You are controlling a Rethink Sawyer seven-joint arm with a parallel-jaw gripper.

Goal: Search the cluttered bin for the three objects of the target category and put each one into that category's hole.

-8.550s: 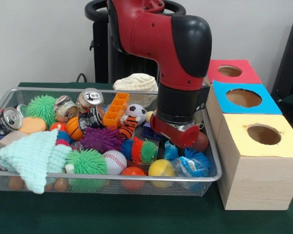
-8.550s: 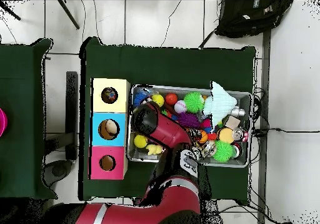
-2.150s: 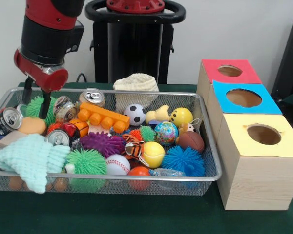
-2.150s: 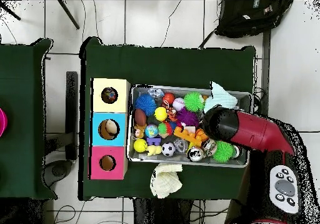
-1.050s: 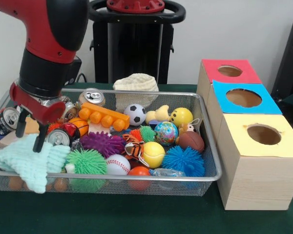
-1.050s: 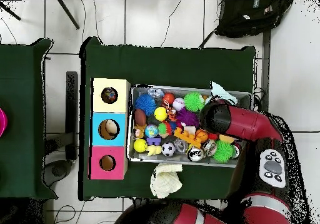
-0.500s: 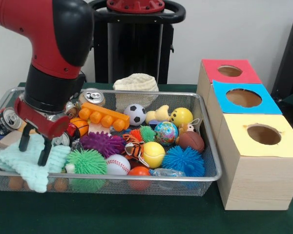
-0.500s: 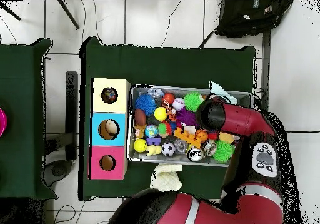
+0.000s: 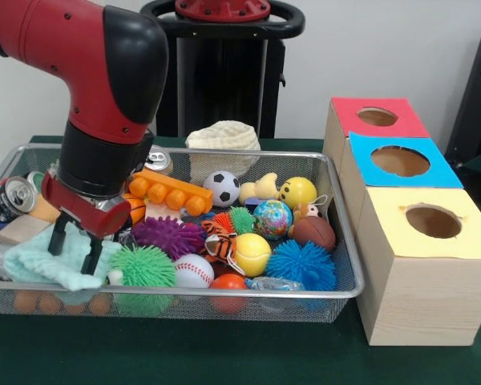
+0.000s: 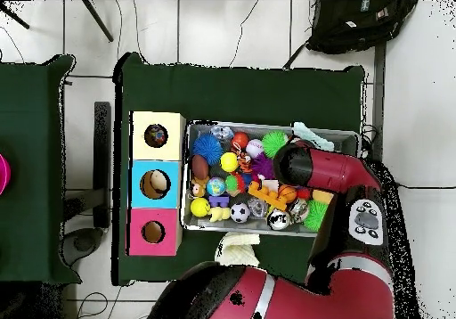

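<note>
The wire mesh bin (image 9: 346, 241) is full of toys; it also shows in the overhead view (image 10: 267, 125). My gripper (image 9: 74, 247) is open at the bin's left front corner. Its fingertips (image 9: 91, 258) press down into a mint green knitted cloth (image 9: 44, 266). The yellow-surround hole (image 9: 433, 221) tops the nearest wooden box, right of the bin. In the overhead view the arm (image 10: 307, 168) hides the gripper, the cloth (image 10: 313, 136) lies at the bin's edge, and a dark round object shows inside the yellow hole (image 10: 156, 136).
Around the gripper lie drink cans (image 9: 8, 195), an orange brick (image 9: 168, 191), a green spiky ball (image 9: 142, 269), a purple spiky ball (image 9: 167, 237) and a baseball (image 9: 193, 271). A cream cloth (image 9: 223, 136) lies behind the bin. The blue (image 9: 400, 161) and red (image 9: 377, 117) holes stand behind the yellow one.
The gripper shifted slightly and sank onto the mint cloth. The cloth no longer hangs over the front rim.
</note>
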